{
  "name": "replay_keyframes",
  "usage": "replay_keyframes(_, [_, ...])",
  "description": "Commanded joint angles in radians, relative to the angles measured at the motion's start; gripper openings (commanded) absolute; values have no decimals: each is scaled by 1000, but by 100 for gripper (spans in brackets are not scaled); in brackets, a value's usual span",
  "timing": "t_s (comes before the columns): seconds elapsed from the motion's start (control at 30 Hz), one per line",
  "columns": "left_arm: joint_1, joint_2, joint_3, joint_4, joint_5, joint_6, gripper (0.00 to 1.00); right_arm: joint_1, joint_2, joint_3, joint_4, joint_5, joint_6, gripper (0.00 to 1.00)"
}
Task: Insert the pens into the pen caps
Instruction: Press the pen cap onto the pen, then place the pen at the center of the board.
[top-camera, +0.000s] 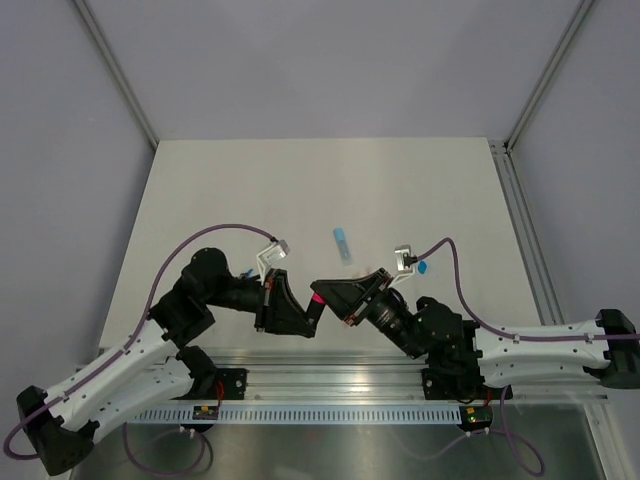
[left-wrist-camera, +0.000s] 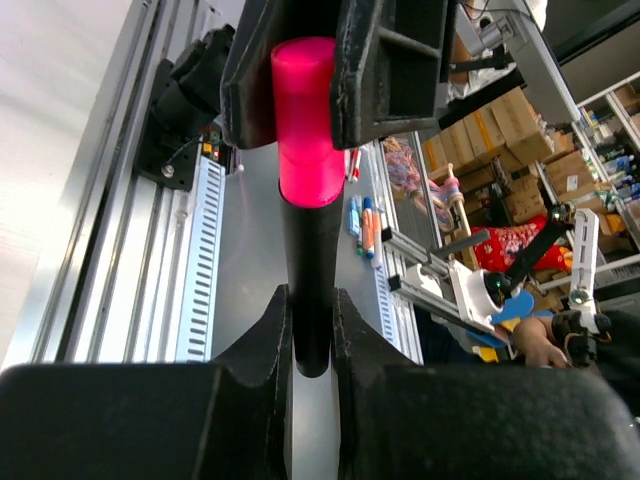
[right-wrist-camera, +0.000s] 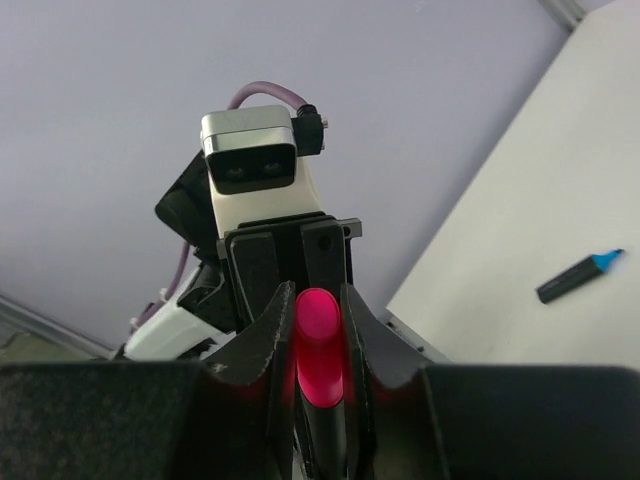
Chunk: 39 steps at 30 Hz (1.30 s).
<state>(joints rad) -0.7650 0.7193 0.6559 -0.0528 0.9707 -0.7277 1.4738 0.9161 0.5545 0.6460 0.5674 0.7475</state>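
Two grippers meet tip to tip: left gripper (left-wrist-camera: 310, 302) clamps a black pen (left-wrist-camera: 305, 240); right gripper (right-wrist-camera: 315, 297), just ahead, pinches the pink cap (right-wrist-camera: 318, 355) over the pen's end.

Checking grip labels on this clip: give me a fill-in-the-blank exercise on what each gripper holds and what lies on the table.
1. The left gripper is shut on a pen whose barrel is ____.
2. The right gripper is shut on a cap coloured ____.
3. In the right wrist view, the loose pen lying on the table has a ____ tip.
Missing words: black; pink; blue.
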Motion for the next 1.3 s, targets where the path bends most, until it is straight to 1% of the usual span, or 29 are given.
replay_keyframes(0.0, [55,-12,-44,478,-346,-32,0,95,37,10,-447,-124,24,9])
replay_keyframes(0.03, [53,-21,-71,502,-351,-56,0,88,33,22,-462,-97,12,24])
replay_keyframes(0.07, [46,-38,-102,517,-355,-68,0,60,29,63,-483,-84,12,27])
replay_keyframes(0.1, [43,-46,-155,530,-365,-81,0,48,26,80,-499,-78,9,28])
replay_keyframes(0.17, [36,-63,-203,550,-375,-102,0,22,17,113,-502,-93,-23,29])
replay_keyframes(0.2, [32,-81,-240,556,-385,-110,0,-13,18,122,-509,-103,-26,29])
replay_keyframes(0.23, [32,-90,-252,554,-388,-113,0,-35,27,133,-537,-138,-30,29])
replay_keyframes(0.3, [29,-112,-274,547,-403,-113,0,-93,36,150,-549,-172,-30,36])
replay_keyframes(0.33, [29,-116,-291,545,-406,-114,0,-111,40,151,-539,-222,-30,39])
replay_keyframes(0.4, [27,-119,-308,542,-420,-118,0,-153,49,153,-533,-268,-25,46])
replay_keyframes(0.5, [27,-112,-348,573,-431,-133,0,-182,69,157,-514,-311,-34,47])
replay_keyframes(0.6, [26,-100,-380,596,-426,-142,0,-196,92,159,-497,-331,-40,40])
replay_keyframes(0.7, [26,-101,-400,605,-422,-145,0,-243,127,157,-471,-388,-40,43])
replay_keyframes(0.73, [26,-103,-403,604,-420,-147,0,-259,135,153,-450,-400,-39,46])
replay_keyframes(0.77, [26,-109,-406,600,-420,-145,0,-292,141,148,-438,-420,-40,47])
replay_keyframes(0.8, [26,-113,-407,590,-420,-147,0,-312,154,147,-407,-472,-37,47])
replay_keyframes(0.87, [26,-130,-409,568,-426,-139,0,-360,165,137,-370,-512,-34,41])
replay_keyframes(0.93, [26,-138,-412,550,-432,-134,0,-385,187,134,-301,-599,-51,34])
replay_keyframes(0.97, [26,-138,-412,547,-431,-134,0,-406,197,137,-292,-624,-51,20])
replay_keyframes(1.0, [26,-141,-412,536,-431,-136,0,-414,219,142,-273,-658,-56,12])
replay_keyframes(1.03, [26,-142,-412,528,-432,-133,0,-420,230,145,-258,-676,-60,7])
replay_keyframes(1.07, [26,-146,-414,516,-437,-130,3,-426,239,147,-246,-693,-62,1])
replay_keyframes(1.1, [26,-155,-414,487,-454,-119,8,-446,262,148,-227,-711,-53,0])
replay_keyframes(1.13, [26,-162,-412,470,-461,-118,22,-457,274,150,-221,-722,-51,0])
replay_keyframes(1.17, [26,-170,-409,446,-475,-110,33,-467,286,151,-215,-735,-50,0])
replay_keyframes(1.2, [26,-179,-404,379,-496,-87,45,-490,308,154,-209,-750,-50,0])
replay_keyframes(1.23, [26,-198,-388,345,-507,-76,54,-503,319,162,-212,-758,-48,0])
replay_keyframes(1.27, [26,-208,-377,303,-518,-61,72,-516,329,168,-213,-767,-50,0])
